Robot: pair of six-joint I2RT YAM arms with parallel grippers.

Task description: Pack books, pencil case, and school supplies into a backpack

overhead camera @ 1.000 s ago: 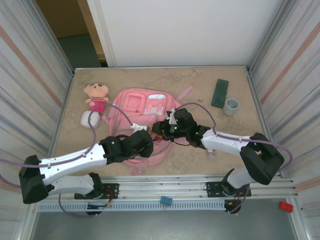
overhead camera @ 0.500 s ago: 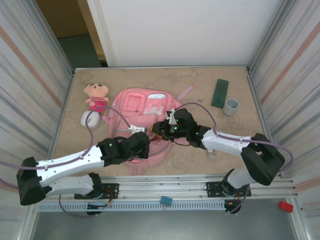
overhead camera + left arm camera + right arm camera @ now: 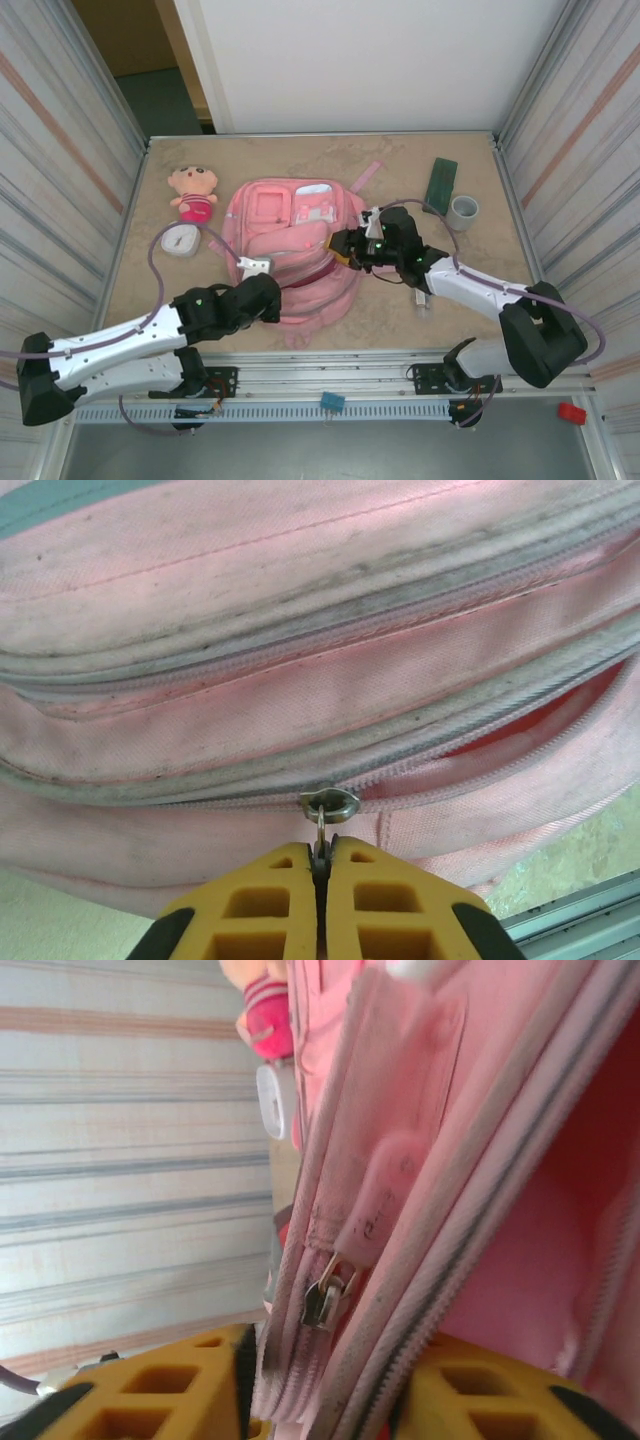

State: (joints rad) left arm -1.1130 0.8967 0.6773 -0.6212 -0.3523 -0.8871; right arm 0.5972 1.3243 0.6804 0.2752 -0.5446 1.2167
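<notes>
While the left claw (image 3: 320, 855) is clamped on its zipper pull (image 3: 320, 828), the backpack (image 3: 300, 680) lies right ahead.

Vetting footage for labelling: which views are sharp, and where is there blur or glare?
Top external: evenly lit, sharp, faint shadows around the backpack. Left wrist: zipper pull crisp, no glare. Right wrist: near fabric soft, doll blurred.

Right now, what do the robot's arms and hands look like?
The left arm and right arm are white tubes with chunky black joints and tiny green lights. A thin purple cable loops along each. The left hand and right hand have blocky yellow-orange fingers with square hollows.
</notes>
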